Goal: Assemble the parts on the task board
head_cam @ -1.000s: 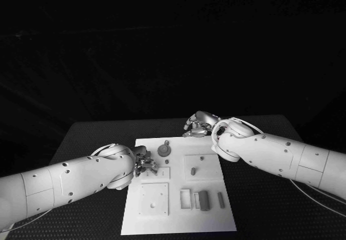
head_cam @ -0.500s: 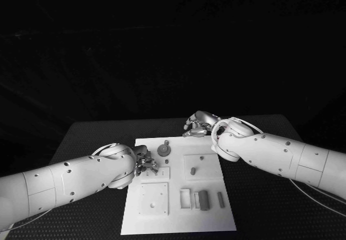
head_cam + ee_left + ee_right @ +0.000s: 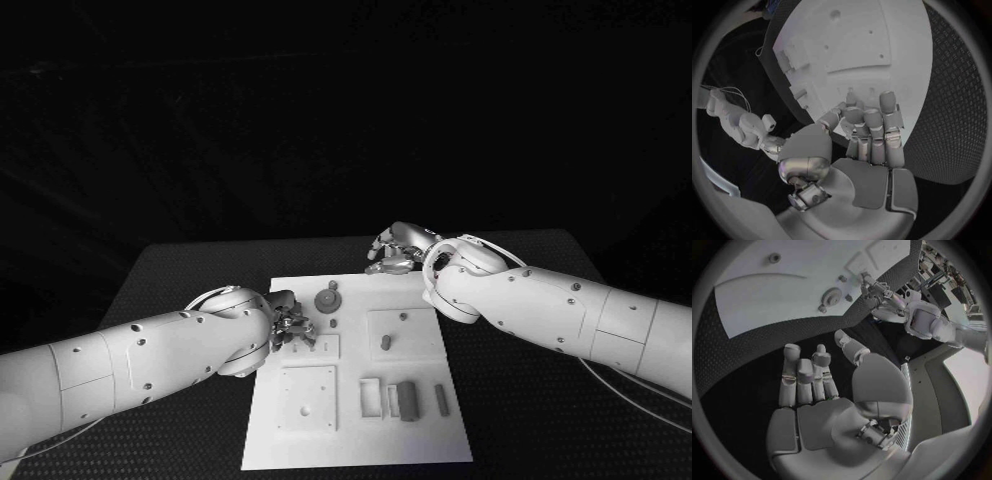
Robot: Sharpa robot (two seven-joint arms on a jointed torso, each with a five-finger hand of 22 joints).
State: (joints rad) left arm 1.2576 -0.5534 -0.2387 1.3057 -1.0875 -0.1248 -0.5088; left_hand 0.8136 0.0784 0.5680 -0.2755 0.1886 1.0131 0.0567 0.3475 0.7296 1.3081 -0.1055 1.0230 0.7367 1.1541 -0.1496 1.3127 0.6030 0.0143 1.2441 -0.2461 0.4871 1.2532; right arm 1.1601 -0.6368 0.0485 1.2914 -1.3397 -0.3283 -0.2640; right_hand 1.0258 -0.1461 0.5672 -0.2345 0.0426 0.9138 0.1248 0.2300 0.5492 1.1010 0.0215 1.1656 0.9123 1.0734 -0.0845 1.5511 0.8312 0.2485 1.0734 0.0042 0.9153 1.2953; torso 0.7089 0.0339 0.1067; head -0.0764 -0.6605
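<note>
Silver left hand [image 3: 293,328], fingers curled over the white rectangular task board [image 3: 433,440] at nine o'clock, its hold indiscernible, seemingly seating a part; silver right hand [image 3: 400,247] idled empty, fingers apart, at twelve o'clock.

The white left arm is brought in from the near left, and its silver many-fingered left hand [image 3: 290,327] is held low at the left side of the scene's middle, fingers [image 3: 871,131] curled close together toward the thumb. The white right arm is stretched in from the right, and its silver many-fingered right hand [image 3: 395,249] is held farther off, its fingers [image 3: 804,378] extended side by side with nothing between them.
</note>
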